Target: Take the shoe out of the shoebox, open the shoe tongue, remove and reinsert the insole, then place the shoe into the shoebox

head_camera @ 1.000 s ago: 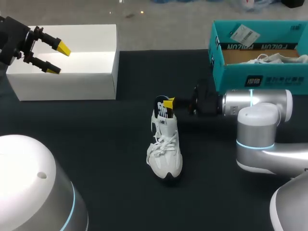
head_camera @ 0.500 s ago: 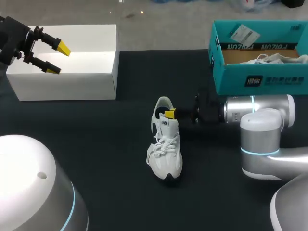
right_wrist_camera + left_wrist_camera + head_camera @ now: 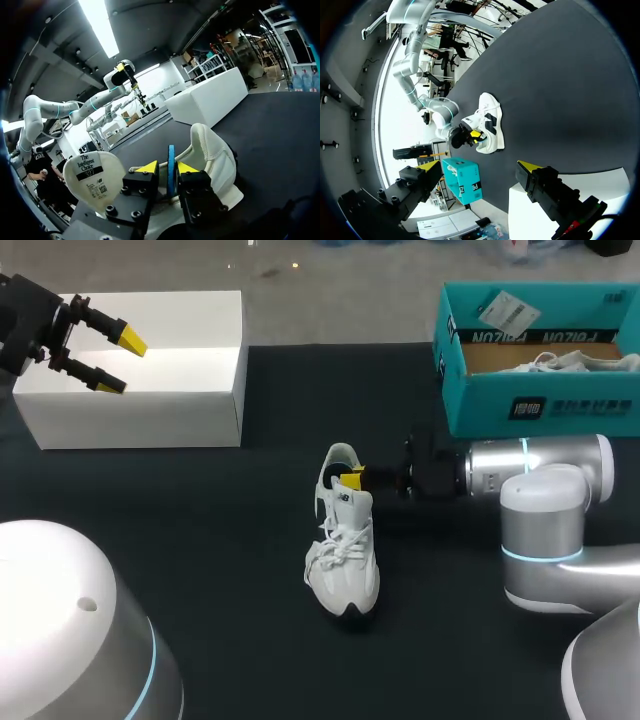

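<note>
The shoe (image 3: 345,552) is standing upright on the black table (image 3: 200,540), near the middle, toe toward the robot and heel toward the far edge. The right arm (image 3: 530,475) is coming in level from the right, and the right jaws are sitting at the heel opening of the shoe.

In the right wrist view, the right jaws are pressing together on the thin blue edge of the insole (image 3: 171,170). One yellow fingertip (image 3: 147,166) is lying against each side of that edge. The insole is standing on edge inside the shoe opening. The tongue (image 3: 100,180) is folding outward to one side of the jaws, and the padded heel collar (image 3: 212,147) is rising on the other side.

The left jaws are hanging above the white box (image 3: 150,380) at the far left of the table, spread wide and holding nothing, well apart from the shoe.

The teal shoebox (image 3: 540,405) is standing open at the far right, beyond the right arm. A second shoe (image 3: 570,362) is lying inside it.
</note>
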Robot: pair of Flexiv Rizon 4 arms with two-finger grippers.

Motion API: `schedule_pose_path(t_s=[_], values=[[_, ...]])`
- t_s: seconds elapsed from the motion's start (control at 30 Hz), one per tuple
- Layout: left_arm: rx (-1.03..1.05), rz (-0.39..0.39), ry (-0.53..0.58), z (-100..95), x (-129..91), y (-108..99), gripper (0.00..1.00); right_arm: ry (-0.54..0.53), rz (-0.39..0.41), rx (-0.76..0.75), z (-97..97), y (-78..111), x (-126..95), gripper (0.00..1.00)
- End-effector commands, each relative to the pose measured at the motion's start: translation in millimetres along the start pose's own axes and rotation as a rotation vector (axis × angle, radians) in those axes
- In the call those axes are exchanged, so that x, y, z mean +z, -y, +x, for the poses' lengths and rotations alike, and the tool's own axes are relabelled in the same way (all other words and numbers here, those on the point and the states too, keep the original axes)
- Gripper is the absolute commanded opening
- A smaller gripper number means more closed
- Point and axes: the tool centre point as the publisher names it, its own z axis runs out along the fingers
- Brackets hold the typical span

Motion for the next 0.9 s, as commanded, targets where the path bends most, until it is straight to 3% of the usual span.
schedule_pose_path(t_s=[0.03, 0.1, 0.57, 0.67, 0.7, 0.73, 0.9], values=[[0.0, 0.0, -0.004, -0.7, -0.3, 0.1, 1.0, 0.006, 0.003, -0.017, -6.2, -6.1, 5.3, 0.64], [0.0, 0.0, -0.004, -0.7, -0.3, 0.1, 1.0, 0.01, 0.004, -0.032, -7.5, -11.2, 4.9, 0.65], [0.0, 0.0, -0.004, -0.7, -0.3, 0.1, 1.0, 0.023, -0.001, -0.065, -14.6, -27.0, 2.8, 0.47], [0.0, 0.0, -0.004, -0.7, -0.3, 0.1, 1.0, 0.026, -0.008, -0.068, -15.4, -29.1, 3.5, 0.35], [0.0, 0.0, -0.004, -0.7, -0.3, 0.1, 1.0, 0.026, -0.009, -0.069, -15.7, -29.6, 3.9, 0.23], [0.0, 0.0, -0.004, -0.7, -0.3, 0.1, 1.0, 0.028, -0.009, -0.071, -16.3, -29.9, 4.4, 0.03], [0.0, 0.0, -0.004, -0.7, -0.3, 0.1, 1.0, 0.031, 0.006, -0.074, -18.6, -30.0, 6.8, 0.0]])
